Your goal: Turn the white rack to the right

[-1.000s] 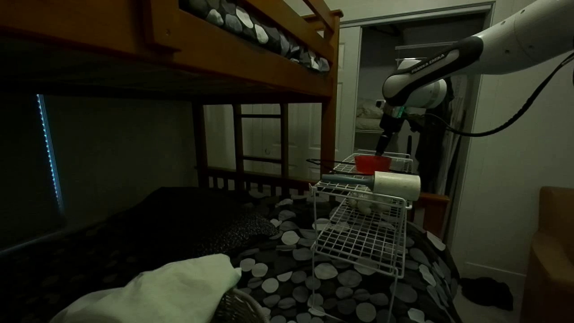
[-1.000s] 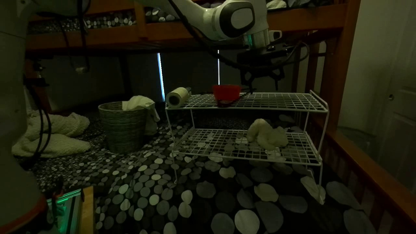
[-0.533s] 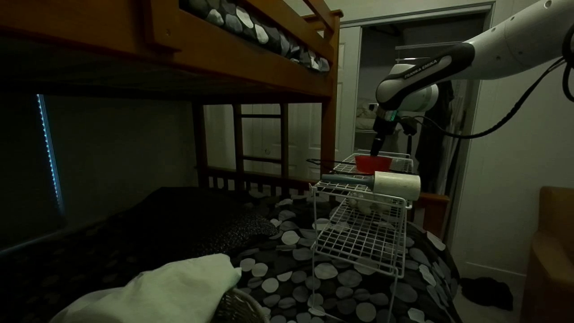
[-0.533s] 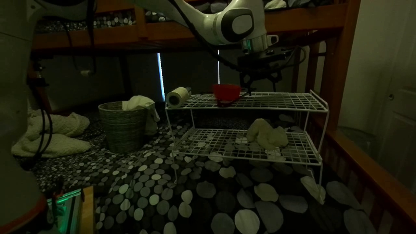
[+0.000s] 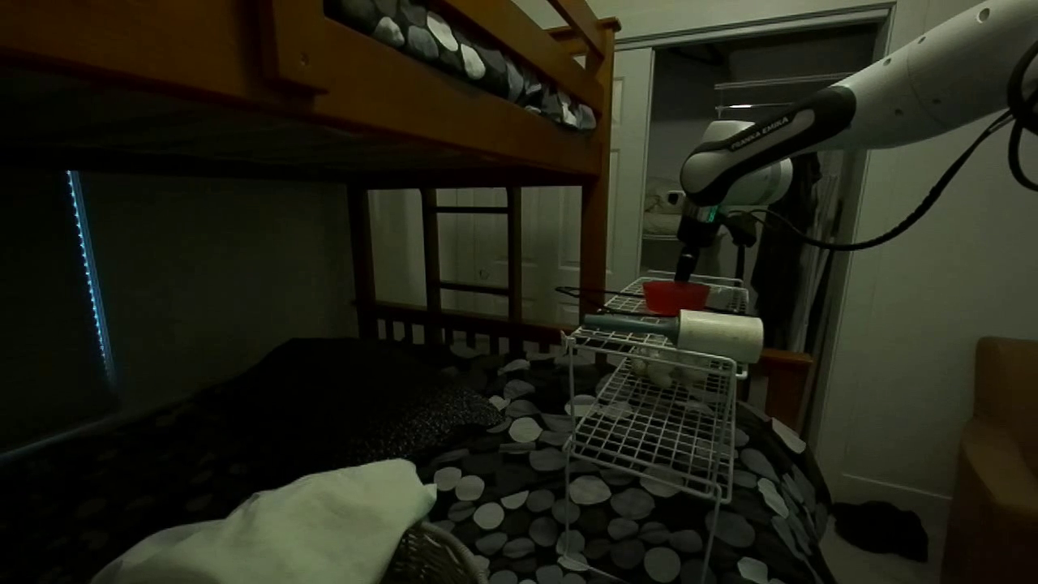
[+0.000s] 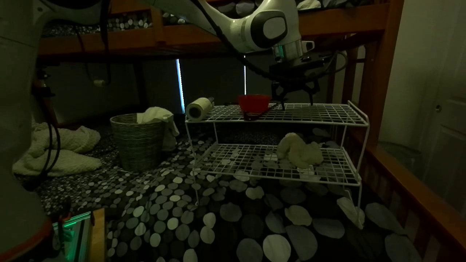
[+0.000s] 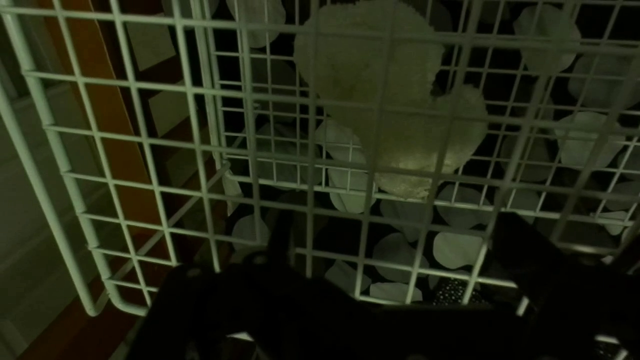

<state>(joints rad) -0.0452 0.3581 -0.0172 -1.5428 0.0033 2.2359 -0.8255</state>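
The white rack [image 6: 327, 113] is a two-tier wire frame on the bed. Its end faces the camera in an exterior view [image 5: 649, 430]. My gripper [image 6: 297, 106] points down at the top shelf, right of the red bowl [image 6: 255, 103]. Its fingers are apart with nothing solid held between them. In the wrist view the two dark fingertips [image 7: 395, 217] stand wide apart over the rack's grid [image 7: 145, 142], near one long edge. The tips are at about shelf height; I cannot tell whether they reach through the grid. In an exterior view my gripper [image 5: 686, 272] is partly behind the bowl.
A white roller with a dark handle [image 5: 720, 335] lies at one end of the top shelf. A pale plush thing [image 6: 300, 151] lies on the lower shelf. A wicker basket [image 6: 136, 142] stands left. The upper bunk [image 6: 342, 22] is overhead; a wooden bed rail [image 6: 418, 196] is at right.
My gripper has come down to the top shelf, its fingers still apart. The rack and the things on it have shifted very slightly.
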